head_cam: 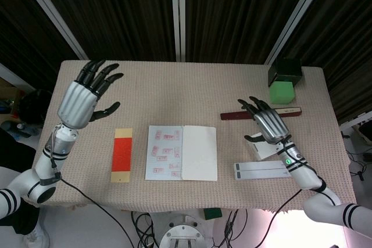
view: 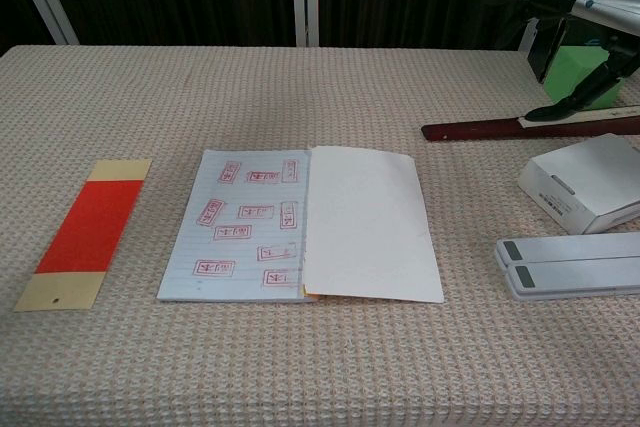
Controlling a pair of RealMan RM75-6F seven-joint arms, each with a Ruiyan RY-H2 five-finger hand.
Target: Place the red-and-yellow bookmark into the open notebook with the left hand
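left hand (head_cam: pixel 81 98): raised above the table's left end, fingers spread, holding nothing, so the pick is not yet started.
bookmark (head_cam: pixel 121 155): flat on the cloth just left of the notebook (head_cam: pixel 181 153), untouched.
notebook: open flat, pages exposed to receive it.
right hand (head_cam: pixel 266 121): fingers spread, empty, over the white box (view: pixel 585 185), out of the way.

Bare beige woven tablecloth (head_cam: pixel 192 88) is being left free beyond the open stamped notebook (head_cam: pixel 181 153), and in the strip between it and the flat red-and-yellow bookmark (head_cam: pixel 121 155) to its left. To the notebook's right, passage is being blocked by a white box (view: pixel 585 185), grey-ended white bars (view: pixel 570 266) and a dark red ruler (view: pixel 530 128).
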